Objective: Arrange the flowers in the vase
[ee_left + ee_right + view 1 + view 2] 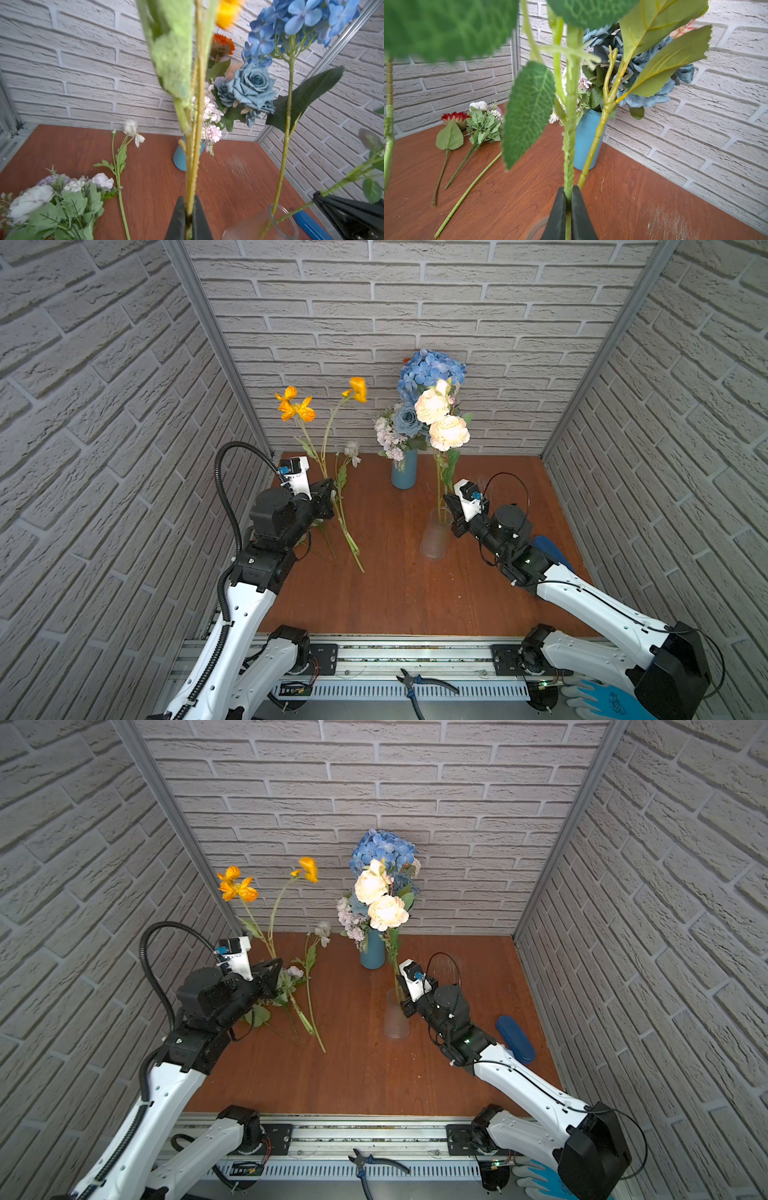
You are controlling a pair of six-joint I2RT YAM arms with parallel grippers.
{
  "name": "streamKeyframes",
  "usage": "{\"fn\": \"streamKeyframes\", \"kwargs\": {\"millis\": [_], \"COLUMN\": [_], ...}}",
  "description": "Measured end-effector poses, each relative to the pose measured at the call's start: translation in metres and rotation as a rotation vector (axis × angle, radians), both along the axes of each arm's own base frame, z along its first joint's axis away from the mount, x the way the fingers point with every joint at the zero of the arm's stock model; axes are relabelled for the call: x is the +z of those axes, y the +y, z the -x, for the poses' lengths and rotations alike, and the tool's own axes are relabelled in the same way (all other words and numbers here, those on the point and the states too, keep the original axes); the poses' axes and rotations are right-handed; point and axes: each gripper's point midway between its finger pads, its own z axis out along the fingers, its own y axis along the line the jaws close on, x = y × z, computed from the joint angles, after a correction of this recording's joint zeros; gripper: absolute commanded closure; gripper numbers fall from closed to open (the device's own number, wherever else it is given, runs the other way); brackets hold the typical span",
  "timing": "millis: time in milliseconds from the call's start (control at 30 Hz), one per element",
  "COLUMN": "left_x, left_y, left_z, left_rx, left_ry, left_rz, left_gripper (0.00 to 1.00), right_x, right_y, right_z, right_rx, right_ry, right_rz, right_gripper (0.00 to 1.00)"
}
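Near the tabletop's [395, 597] left edge, the left gripper [332, 494] is clenched on the poppies [296, 408], their stems rising steeply above it. Right of centre, the right gripper [451, 510] grasps the peach blooms [446, 432] by the stem at the glass vase's [434, 541] mouth, beside the hydrangea [432, 369]. Loose flowers [349, 531] lie by the left gripper; the blue vase [404, 475] stands near the back edge. Open wood spreads toward the front edge.

Orange poppies [296, 408] stand upright; peach blooms [449, 433] and blue hydrangea [432, 369] rise from the clear vase [434, 539].
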Motion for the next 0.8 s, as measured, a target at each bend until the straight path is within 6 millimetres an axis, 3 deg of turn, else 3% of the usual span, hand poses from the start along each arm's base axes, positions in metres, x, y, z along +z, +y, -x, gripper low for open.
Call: {"fn": "streamKeyframes", "kwargs": {"millis": [133,300,433,533,633,800], "left_x": [0.016,0.019,0.018,0.013,0.004,-0.008], "left_y": [0.008,0.009,0.004,-0.003,-0.009,-0.02], "left_z": [0.002,0.007,0.01,0.011,0.011,0.012], "left_rx": [0.023,0.016,-0.015,-0.054,-0.09,-0.126], "left_ry": [-0.035,-0.045,-0.049,-0.051,-0.052,-0.06], "left_rz": [0.002,0.007,0.016,0.034,0.067,0.131], "left_gripper": [1.0,1.0,1.0,1.0,1.0,1.0], "right_x": [0.0,0.0,-0.005,-0.019,-0.017,0.008], "right_y": [0.0,0.001,0.003,0.004,0.006,0.007], "right_z": [0.0,-0.001,-0.004,-0.004,-0.003,-0.002], "right_rx": [0.002,0.005,0.007,0.012,0.017,0.026], "right_ry": [0.0,0.003,0.033,0.096,0.134,0.125], "right_rz": [-0.001,0.0,0.001,0.022,0.019,-0.034], "right_gripper": [0.94,0.93,0.67,0.55,0.51,0.49]}}
